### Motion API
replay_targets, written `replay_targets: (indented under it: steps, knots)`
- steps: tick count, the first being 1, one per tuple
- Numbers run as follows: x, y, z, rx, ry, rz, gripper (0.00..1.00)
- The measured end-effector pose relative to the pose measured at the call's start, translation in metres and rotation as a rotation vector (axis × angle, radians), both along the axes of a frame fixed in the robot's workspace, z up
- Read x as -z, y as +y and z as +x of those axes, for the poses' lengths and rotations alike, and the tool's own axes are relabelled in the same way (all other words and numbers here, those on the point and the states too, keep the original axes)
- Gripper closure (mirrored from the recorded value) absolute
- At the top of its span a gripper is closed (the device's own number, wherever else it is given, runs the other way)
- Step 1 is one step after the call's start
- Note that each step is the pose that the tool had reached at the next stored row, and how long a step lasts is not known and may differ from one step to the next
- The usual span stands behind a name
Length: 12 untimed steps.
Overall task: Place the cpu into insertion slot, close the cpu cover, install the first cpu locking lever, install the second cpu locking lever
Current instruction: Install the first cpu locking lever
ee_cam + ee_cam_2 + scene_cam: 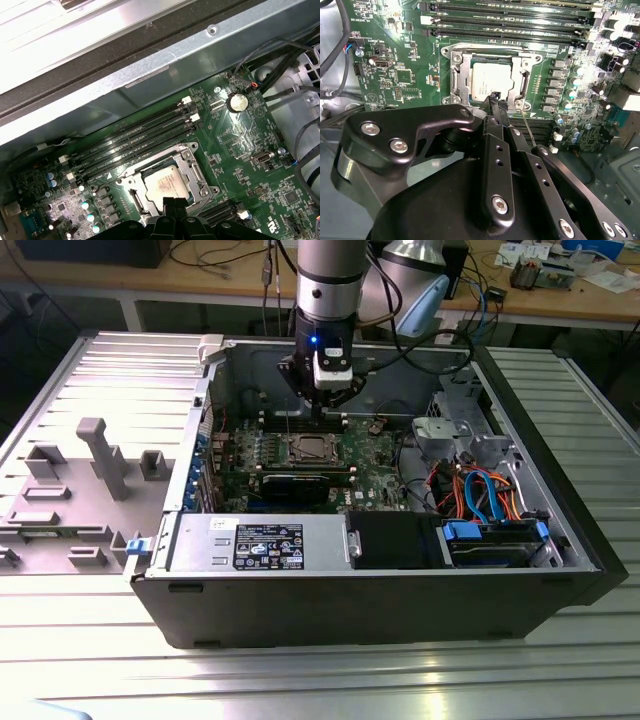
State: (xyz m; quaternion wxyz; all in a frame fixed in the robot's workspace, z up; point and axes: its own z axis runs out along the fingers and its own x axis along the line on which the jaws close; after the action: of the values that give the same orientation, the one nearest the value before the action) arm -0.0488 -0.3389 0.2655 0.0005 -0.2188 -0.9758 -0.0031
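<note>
Starting from the cpu (489, 82), we find it lying flat in the insertion slot (451, 50), silver top up, on the green circuit board (395, 75) between two banks of memory slots (505, 22). The first step looks done. The cpu cover (465, 80) appears to lie down around the chip, its side bars framing the metal top, so we judge the second step finished or very nearly so. A thin wire lever (527, 127) runs slanting from the socket's corner past the gripper, and we cannot tell whether it is latched. We would count the two locking levers as not yet confirmed.

The gripper (496, 99) hangs right over the cpu's edge, at the side of the socket where that lever starts. Its fingers are drawn together, with nothing visibly pinched between them. Whether the tips touch the chip or the cover, we cannot say.

In the exterior view the arm drops straight down into the open computer case (350, 590), wrist vertical, toward the case's far wall. The case lies on its side on the slatted metal desk (300, 680).
</note>
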Motion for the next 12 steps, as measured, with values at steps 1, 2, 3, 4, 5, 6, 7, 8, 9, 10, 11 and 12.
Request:
replay_targets:
  steps: [1, 2, 3, 4, 5, 6, 7, 8, 9, 10, 11, 12]
  knots:
    - [0.0000, 0.0000, 0.0000, 0.000, 0.0000, 0.0000, 0.89]
    - [0.0000, 0.0000, 0.0000, 0.000, 0.0000, 0.0000, 0.89]
    - [0.0000, 0.0000, 0.0000, 0.000, 0.0001, -0.0001, 0.89]
    - [0.0000, 0.0000, 0.0000, 0.000, 0.0000, 0.0000, 0.89]
    - [0.0000, 0.0000, 0.0000, 0.000, 0.0000, -0.0001, 0.89]
    - [0.0000, 0.0000, 0.0000, 0.000, 0.0000, -0.0001, 0.89]
    - [0.0000, 0.0000, 0.0000, 0.000, 0.0000, 0.0000, 0.89]
    - [0.0000, 0.0000, 0.0000, 0.000, 0.0000, 0.0000, 0.89]
    - [0.0000, 0.0000, 0.0000, 0.000, 0.0000, 0.0000, 0.89]
    - [0.0000, 0.0000, 0.0000, -0.001, -0.0001, -0.0001, 0.89]
    - [0.0000, 0.0000, -0.0001, -0.003, 0.0000, 0.0000, 0.89]
    - [0.0000, 0.0000, -0.0002, -0.009, 0.0000, 0.0000, 0.89]
